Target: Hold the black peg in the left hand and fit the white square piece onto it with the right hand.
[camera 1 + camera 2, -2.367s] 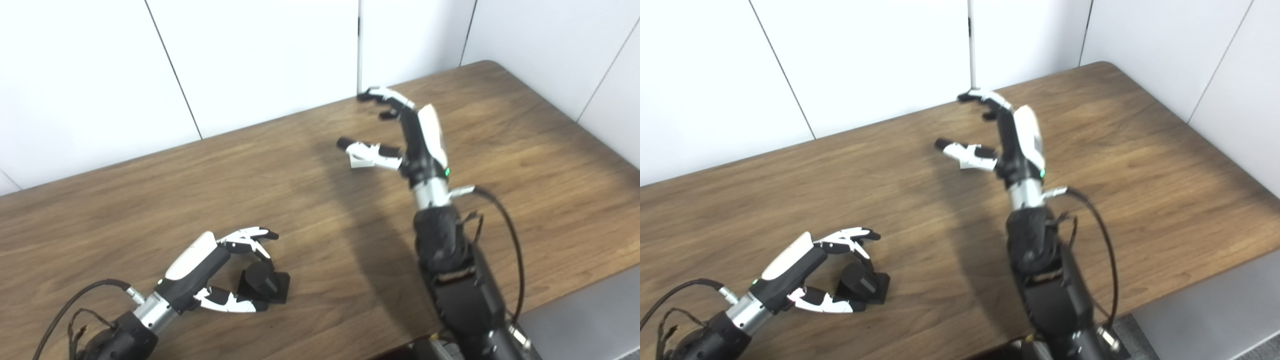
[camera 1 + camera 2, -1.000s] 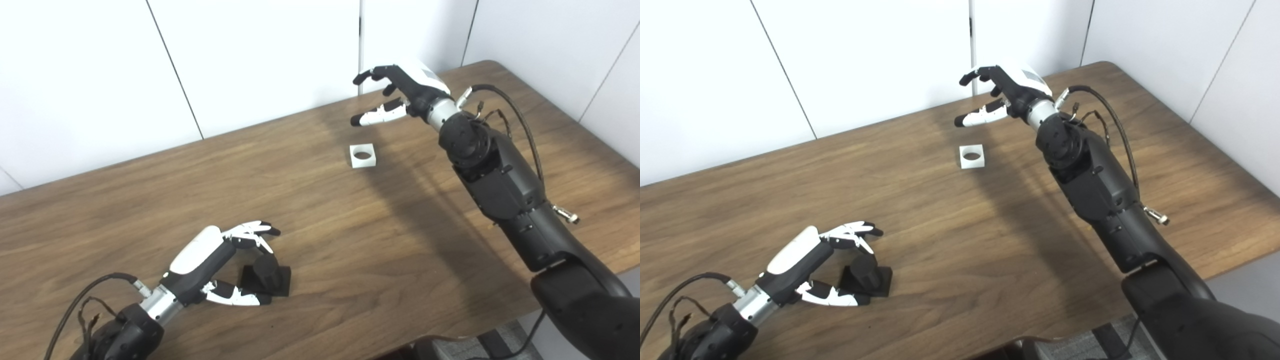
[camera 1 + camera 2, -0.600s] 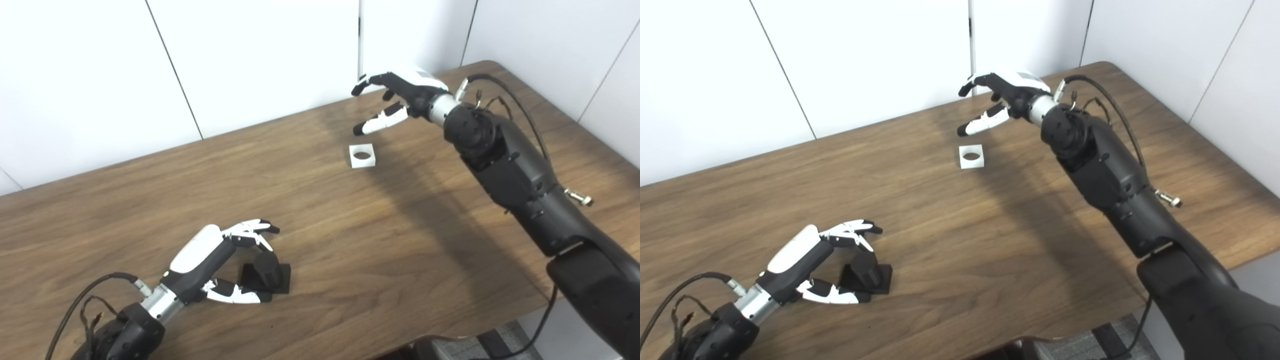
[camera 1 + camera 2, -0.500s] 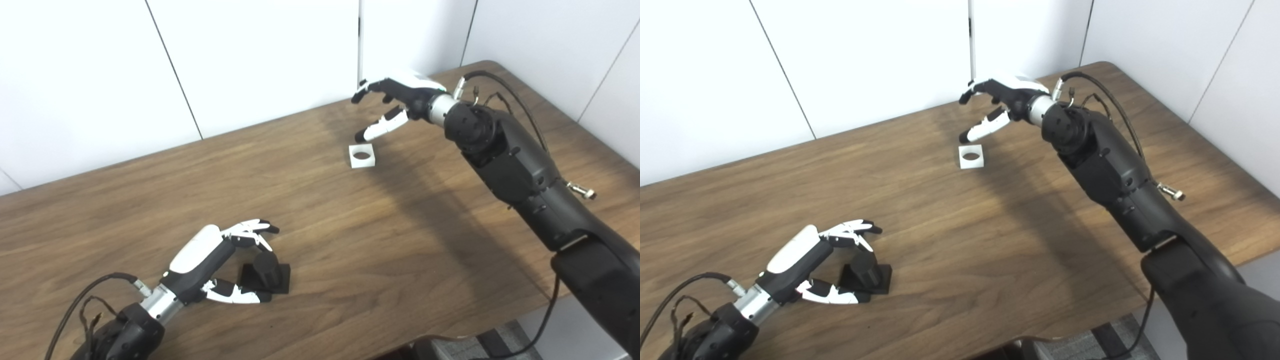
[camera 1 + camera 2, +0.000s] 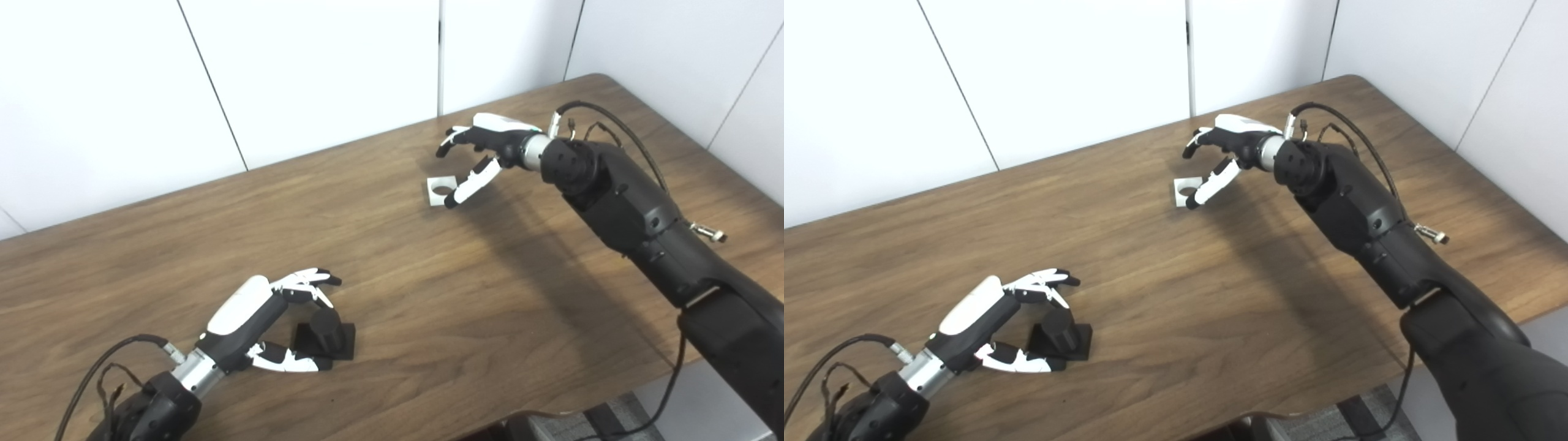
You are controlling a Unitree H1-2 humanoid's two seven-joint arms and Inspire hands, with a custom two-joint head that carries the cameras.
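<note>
While spread, right robot hand (image 5: 476, 154) overlapping white square piece (image 5: 438, 190), bare table (image 5: 490, 294) nearby

Wood-grain table, plastic parts, matt black arms

Table (image 5: 392, 263) looks like brown wood or laminate, visible grain, smooth with soft sheen. White square piece (image 5: 438, 188), just beside the right hand (image 5: 484, 150) thumb tip, looks matt white plastic. Black peg (image 5: 326, 327) with its square base, between the left hand (image 5: 263, 327) fingers and thumb, matt black plastic. Both hands: glossy white shell on the back, white and black plastic fingers (image 5: 306, 283), bare silver metal wrist rings (image 5: 531, 150). Right arm casing (image 5: 637, 214) matt black, black rubbery cable (image 5: 618, 128) above it. Wall panels (image 5: 306, 73) smooth matt white.
</note>
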